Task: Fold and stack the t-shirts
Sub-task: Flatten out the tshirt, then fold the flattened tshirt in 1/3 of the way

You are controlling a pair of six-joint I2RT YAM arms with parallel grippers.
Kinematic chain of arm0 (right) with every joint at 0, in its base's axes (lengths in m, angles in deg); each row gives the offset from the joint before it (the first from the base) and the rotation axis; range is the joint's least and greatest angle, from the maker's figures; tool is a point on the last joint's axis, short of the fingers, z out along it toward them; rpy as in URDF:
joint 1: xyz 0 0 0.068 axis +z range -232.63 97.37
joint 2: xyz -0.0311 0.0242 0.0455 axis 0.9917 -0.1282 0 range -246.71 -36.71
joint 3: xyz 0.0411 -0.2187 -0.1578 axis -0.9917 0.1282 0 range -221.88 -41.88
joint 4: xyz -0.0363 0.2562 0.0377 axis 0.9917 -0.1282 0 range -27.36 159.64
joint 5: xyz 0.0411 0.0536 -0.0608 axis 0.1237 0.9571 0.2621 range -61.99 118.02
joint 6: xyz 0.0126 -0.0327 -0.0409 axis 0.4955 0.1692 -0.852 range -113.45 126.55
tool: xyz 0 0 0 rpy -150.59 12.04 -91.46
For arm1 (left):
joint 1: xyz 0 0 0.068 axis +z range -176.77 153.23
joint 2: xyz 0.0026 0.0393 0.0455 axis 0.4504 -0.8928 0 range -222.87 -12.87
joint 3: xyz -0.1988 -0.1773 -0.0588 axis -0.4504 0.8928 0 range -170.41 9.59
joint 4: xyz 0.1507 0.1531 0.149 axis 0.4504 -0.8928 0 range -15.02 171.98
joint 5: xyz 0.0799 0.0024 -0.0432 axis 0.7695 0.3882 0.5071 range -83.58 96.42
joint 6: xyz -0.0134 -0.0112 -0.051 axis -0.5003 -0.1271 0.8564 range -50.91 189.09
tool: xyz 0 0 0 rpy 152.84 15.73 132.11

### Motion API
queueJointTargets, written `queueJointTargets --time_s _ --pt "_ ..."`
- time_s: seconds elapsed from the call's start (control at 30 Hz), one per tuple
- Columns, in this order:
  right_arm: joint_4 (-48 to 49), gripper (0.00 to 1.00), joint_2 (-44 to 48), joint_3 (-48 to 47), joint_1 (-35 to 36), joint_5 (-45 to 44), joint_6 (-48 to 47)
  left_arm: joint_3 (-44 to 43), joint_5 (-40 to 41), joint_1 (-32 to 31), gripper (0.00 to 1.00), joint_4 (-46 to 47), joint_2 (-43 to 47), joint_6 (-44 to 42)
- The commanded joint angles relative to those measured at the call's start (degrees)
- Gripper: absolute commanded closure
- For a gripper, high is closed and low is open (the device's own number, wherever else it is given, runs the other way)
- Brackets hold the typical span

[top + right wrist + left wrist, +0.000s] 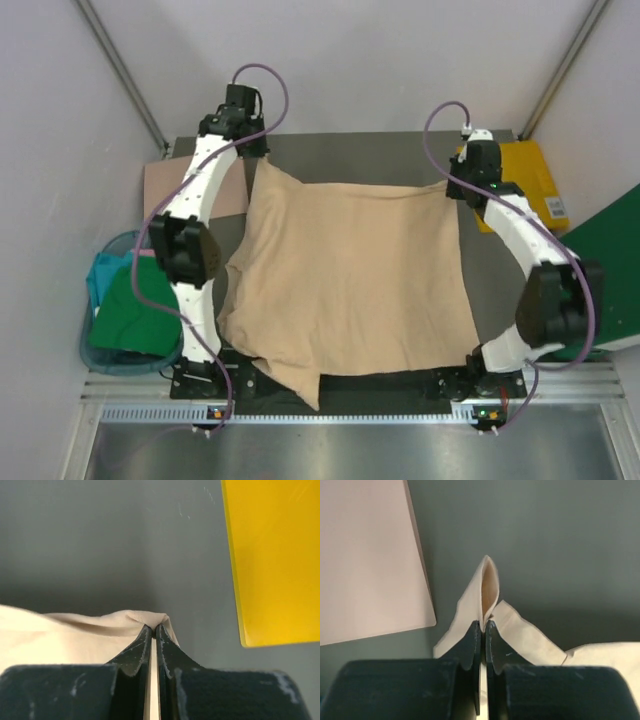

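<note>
Beige shirt [350,280] is held up by its far corners over the dark table [350,150], with the near corner hanging over the front edge.

Left arm [195,210] runs from its base straight up the left side, elbow mid-way, wrist bent in at the far-left corner of the shirt. Left gripper [258,155] is clamped on that corner. In the left wrist view the left gripper [484,625] is pinched tight, a fold of shirt [487,585] sticking up past the tips, pink board [365,555] beside it.

Right arm [540,260] bows out to the right, elbow low, forearm curling back in to the far-right corner. Right gripper [455,185] is clenched on that corner. In the right wrist view the right gripper [154,627] is closed on the cloth edge [75,635], yellow board [275,555] near on the right.

Far hem is stretched between the two grippers.

Basket [95,350] left of the table holds a green shirt [130,315] and a teal one [105,270].
</note>
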Motion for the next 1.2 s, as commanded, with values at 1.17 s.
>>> queueJointTargets --time_s 1.17 --pt "-11.0 1.0 -18.6 -6.4 -2.2 3.4 4.2 35.9 1.0 -6.4 1.0 -14.2 24.1 18.3"
